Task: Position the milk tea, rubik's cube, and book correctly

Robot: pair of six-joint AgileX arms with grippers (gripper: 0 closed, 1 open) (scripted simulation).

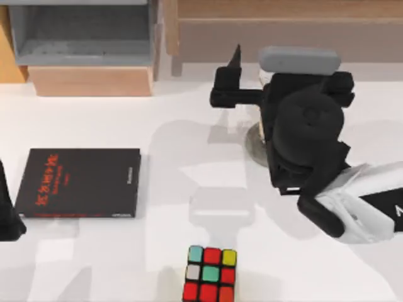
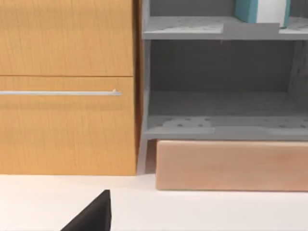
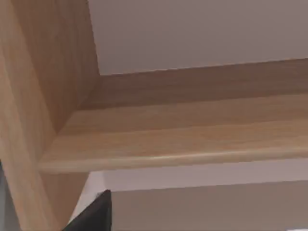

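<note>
The book (image 1: pixel 79 182) lies flat at the table's left, black face with red characters up. At the front edge, near the middle, sits the rubik's cube (image 1: pixel 210 275). The milk tea (image 1: pixel 247 117) stands on a grey round coaster (image 1: pixel 255 148) at the back right, mostly hidden under my right arm. My right gripper (image 1: pixel 252 75) hovers high over the cup, pointing at the back shelf and open, with nothing between its fingers (image 3: pixel 94 214). My left gripper (image 1: pixel 7 211) is parked at the left edge beside the book, open, and one of its fingers (image 2: pixel 94 215) shows in the left wrist view.
A grey open shelf unit (image 1: pixel 82 31) on a pale wooden block (image 2: pixel 231 163) stands at the back left, next to an orange cabinet (image 2: pixel 67 86). A wooden shelf (image 3: pixel 173 139) runs along the back right. Bare table lies between the book and the cube.
</note>
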